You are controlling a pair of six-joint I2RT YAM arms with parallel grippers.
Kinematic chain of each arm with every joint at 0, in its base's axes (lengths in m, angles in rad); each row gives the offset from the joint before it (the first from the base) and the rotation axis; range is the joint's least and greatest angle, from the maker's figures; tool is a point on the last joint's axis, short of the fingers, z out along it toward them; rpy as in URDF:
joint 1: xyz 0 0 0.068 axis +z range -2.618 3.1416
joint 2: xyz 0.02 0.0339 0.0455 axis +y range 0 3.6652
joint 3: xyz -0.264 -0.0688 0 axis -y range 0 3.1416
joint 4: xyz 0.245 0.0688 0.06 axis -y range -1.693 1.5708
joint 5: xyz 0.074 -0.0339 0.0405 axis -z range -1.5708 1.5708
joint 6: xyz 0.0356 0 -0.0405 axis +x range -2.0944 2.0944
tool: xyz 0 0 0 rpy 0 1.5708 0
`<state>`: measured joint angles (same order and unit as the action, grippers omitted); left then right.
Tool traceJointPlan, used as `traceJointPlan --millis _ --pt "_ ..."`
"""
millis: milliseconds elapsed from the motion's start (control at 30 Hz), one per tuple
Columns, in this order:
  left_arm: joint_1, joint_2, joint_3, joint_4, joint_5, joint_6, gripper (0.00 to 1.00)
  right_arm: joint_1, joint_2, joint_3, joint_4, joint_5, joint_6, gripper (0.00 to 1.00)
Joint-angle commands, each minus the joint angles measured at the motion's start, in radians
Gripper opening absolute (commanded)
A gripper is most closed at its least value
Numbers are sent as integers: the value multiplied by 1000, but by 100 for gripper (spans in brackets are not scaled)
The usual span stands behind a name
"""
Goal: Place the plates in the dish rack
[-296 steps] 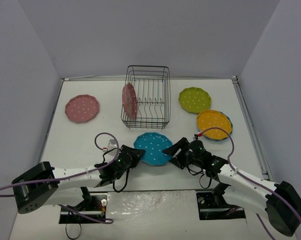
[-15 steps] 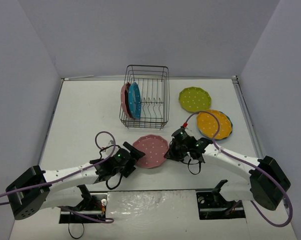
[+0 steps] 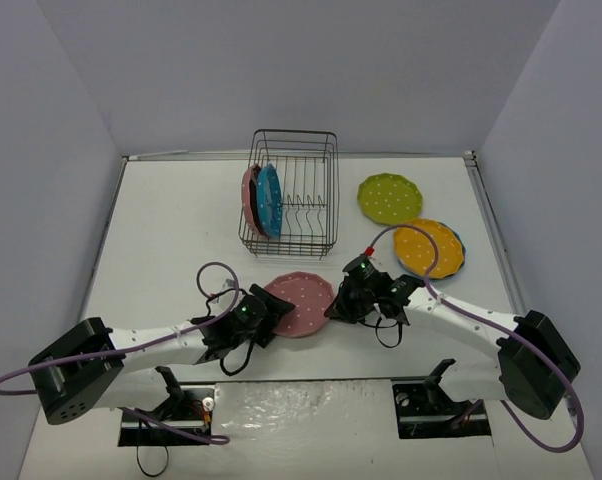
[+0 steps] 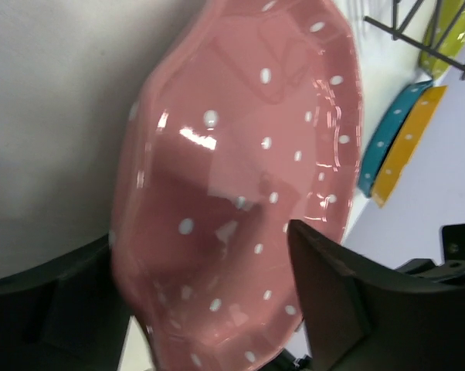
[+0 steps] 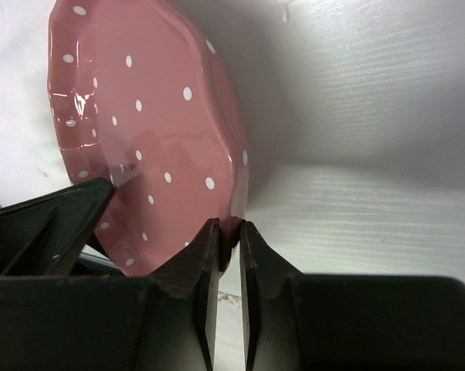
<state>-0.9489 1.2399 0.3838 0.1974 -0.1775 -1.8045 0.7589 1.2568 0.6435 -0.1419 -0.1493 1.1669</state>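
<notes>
A pink polka-dot plate (image 3: 303, 300) sits at the front centre of the table, tilted up between both arms. My right gripper (image 3: 333, 305) is shut on its right rim, and the right wrist view shows the rim (image 5: 231, 232) pinched between the two fingers (image 5: 205, 255). My left gripper (image 3: 268, 312) is at the plate's left edge, open, with one finger (image 4: 333, 294) over the plate's face (image 4: 248, 154) and the other below it. The black wire dish rack (image 3: 316, 190) holds a pink plate (image 3: 249, 200) and a blue plate (image 3: 270, 198) upright at its left end.
A lime green plate (image 3: 389, 198) lies at the back right. An orange plate (image 3: 428, 248) lies in front of it on top of a blue plate (image 3: 459, 246). Grey walls close in the table on three sides.
Since the earliest frame a blue plate has gone from the table into the rack, and a pink plate has come from the far left to the front. In the last half second the left gripper has barely moved at its edge.
</notes>
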Motion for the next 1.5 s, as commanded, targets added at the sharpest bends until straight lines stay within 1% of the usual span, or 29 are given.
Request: traceJointPlan --millis 0,67,100,133,200,300,367,400,433,500,567,667,700,767,800,900,933,1000,1100,1133,1167,1200,1267,1300,1333,1467 --pt "-5 -3 15 96 -32 -29 55 -5 -22 19 168 -62 48 0" --pt "-7 -12 7 102 -43 -33 44 -6 -23 15 171 -70 48 0" --pt "-9 -20 4 103 -50 -33 37 -6 -23 13 173 -75 46 0" --pt "-12 -33 1 103 -59 -33 26 -7 -21 11 175 -80 39 0" --pt "-17 -51 1 100 -85 -32 14 -8 -19 8 174 -94 27 2" --pt "-26 -103 -1 87 -114 -15 2 -15 -25 -7 173 -121 4 27" --pt "-29 -135 -7 73 -130 -7 0 -19 -30 -17 172 -137 -16 45" --pt "-31 -154 -8 66 -138 -4 0 -24 -34 -22 170 -144 -24 52" --pt "-32 -160 -8 54 -142 -3 0 -25 -37 -23 164 -144 -30 55" --pt "-35 -219 -1 3 -151 9 0 -40 -68 -30 137 -145 -54 80" --pt "-37 -260 11 -33 -156 24 0 -54 -97 -21 78 -134 -84 91" --pt "-39 -328 63 -139 -158 79 0 -74 -148 30 -30 -88 -168 99" --pt "-39 -340 83 -171 -162 101 0 -86 -158 49 -60 -73 -192 100" --pt "-39 -365 185 -275 -168 212 0 -105 -194 108 -134 -26 -264 100" --pt "-39 -369 211 -321 -174 263 0 -115 -205 141 -167 -2 -303 100" --pt "-40 -354 385 -485 -210 409 0 -150 -236 242 -252 56 -422 100" --pt "-40 -337 456 -535 -222 476 0 -161 -246 270 -274 70 -458 100" --pt "-39 -311 543 -587 -248 593 0 -176 -260 322 -295 102 -493 100" --pt "-33 -210 791 -702 -311 802 0 -188 -272 418 -327 175 -571 100" --pt "-29 -184 799 -717 -324 852 0 -188 -272 435 -329 192 -573 100" --pt "-24 -155 884 -728 -333 905 0 -190 -275 448 -329 204 -582 100" --pt "-18 -127 939 -740 -340 954 0 -190 -275 461 -329 215 -602 100" --pt "31 -30 1069 -755 -341 1102 0 -191 -277 485 -328 246 -626 100" --pt "56 0 1091 -753 -328 1143 0 -190 -278 489 -329 253 -634 100" --pt "95 43 1174 -745 -311 1196 0 -193 -277 492 -328 260 -645 100" --pt "209 190 1320 -733 -278 1332 0 -195 -277 498 -328 275 -675 100"
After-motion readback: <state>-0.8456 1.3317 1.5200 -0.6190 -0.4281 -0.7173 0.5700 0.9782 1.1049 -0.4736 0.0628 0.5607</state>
